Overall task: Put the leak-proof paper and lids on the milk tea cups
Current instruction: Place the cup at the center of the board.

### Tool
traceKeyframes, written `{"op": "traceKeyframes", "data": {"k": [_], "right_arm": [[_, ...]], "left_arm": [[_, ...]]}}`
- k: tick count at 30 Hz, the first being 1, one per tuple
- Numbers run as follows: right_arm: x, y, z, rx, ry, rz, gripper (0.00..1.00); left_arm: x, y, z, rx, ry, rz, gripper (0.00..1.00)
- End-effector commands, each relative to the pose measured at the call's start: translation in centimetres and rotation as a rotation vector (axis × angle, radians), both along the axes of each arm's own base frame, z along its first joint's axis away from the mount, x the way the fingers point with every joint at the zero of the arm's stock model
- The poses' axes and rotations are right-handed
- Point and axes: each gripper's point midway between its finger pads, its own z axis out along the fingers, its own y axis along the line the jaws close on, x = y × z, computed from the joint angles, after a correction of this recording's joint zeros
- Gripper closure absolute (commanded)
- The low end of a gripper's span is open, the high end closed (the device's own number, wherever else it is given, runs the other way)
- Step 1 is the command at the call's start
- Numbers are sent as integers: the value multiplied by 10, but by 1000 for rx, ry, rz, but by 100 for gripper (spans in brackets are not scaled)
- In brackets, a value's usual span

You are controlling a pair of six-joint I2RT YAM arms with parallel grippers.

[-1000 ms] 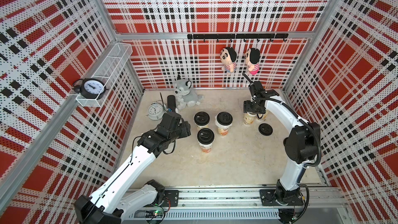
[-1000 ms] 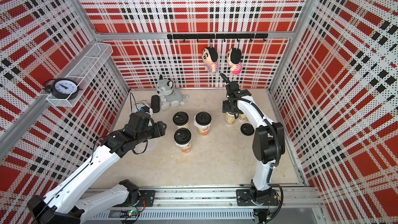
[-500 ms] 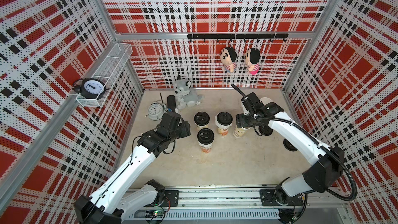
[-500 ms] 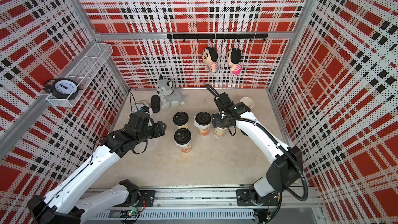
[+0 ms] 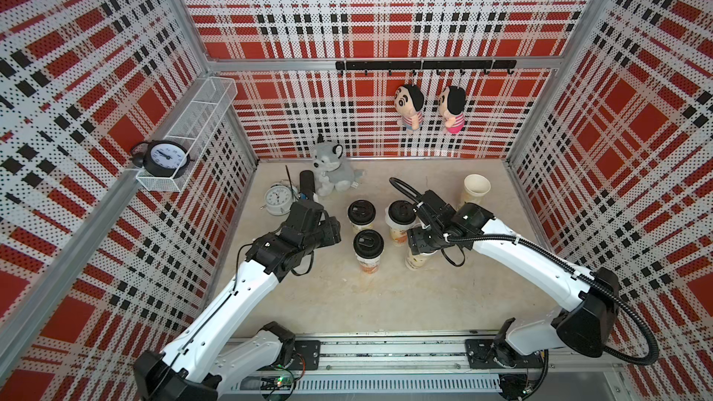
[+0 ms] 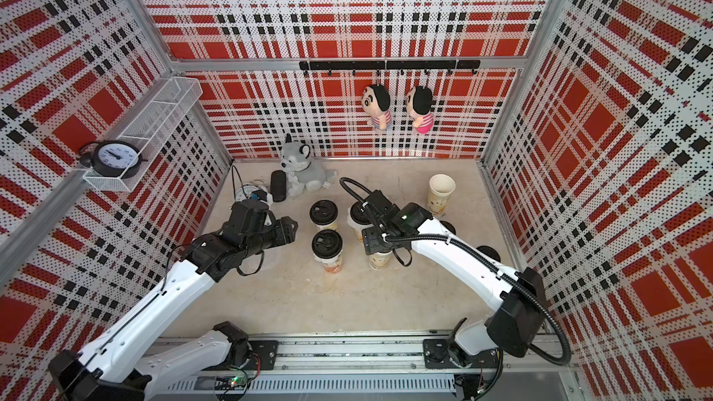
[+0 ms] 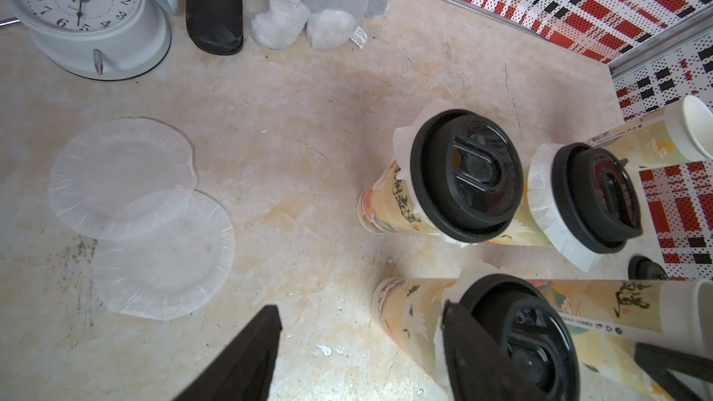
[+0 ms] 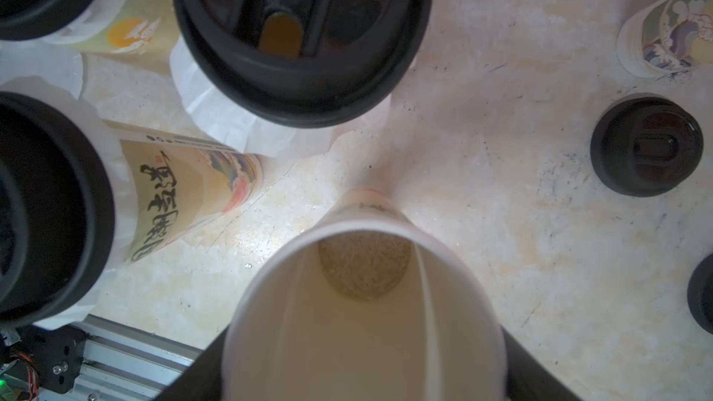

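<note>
Three milk tea cups with black lids (image 5: pixel 368 244) (image 5: pixel 361 212) (image 5: pixel 401 212) stand mid-table, and whitish leak-proof paper sticks out under each lid (image 7: pixel 559 233). My right gripper (image 8: pixel 362 372) is shut on the rim of a fourth, open cup (image 8: pixel 362 302), held upright beside them (image 5: pixel 418 260). Whether its base touches the table I cannot tell. A fifth open cup (image 5: pixel 476 187) stands at the back right. Two loose round leak-proof papers (image 7: pixel 119 175) (image 7: pixel 166 260) lie overlapping on the table. My left gripper (image 7: pixel 359 341) hangs open and empty left of the lidded cups (image 5: pixel 333 230).
A white alarm clock (image 7: pixel 81 9), a black cylinder (image 7: pixel 214 5) and a grey plush dog (image 5: pixel 328 167) stand at the back left. Two loose black lids (image 8: pixel 646 146) (image 8: pixel 702 298) lie on the table's right side. The rail (image 5: pixel 386 356) runs along the front edge.
My right arm has carried the open cup from the back right forward and leftward to beside the lidded cups. The left arm has stayed still.
</note>
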Motion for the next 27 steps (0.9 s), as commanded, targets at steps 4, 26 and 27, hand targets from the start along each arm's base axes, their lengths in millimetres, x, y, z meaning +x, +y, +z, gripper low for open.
{"op": "traceKeyframes", "data": {"k": [4,26,27], "right_arm": [[-1,15,-5,3,-21,-5,24],[-14,25,-34,-39,32,14,8],[-14,26,-32,-34,26,14,6]], "left_arm": [[-3,3,1,-2,-12,-6,30],[-5,4,-2,2,-3,-4,29],[-5,5,-3,5,2,1,29]]}}
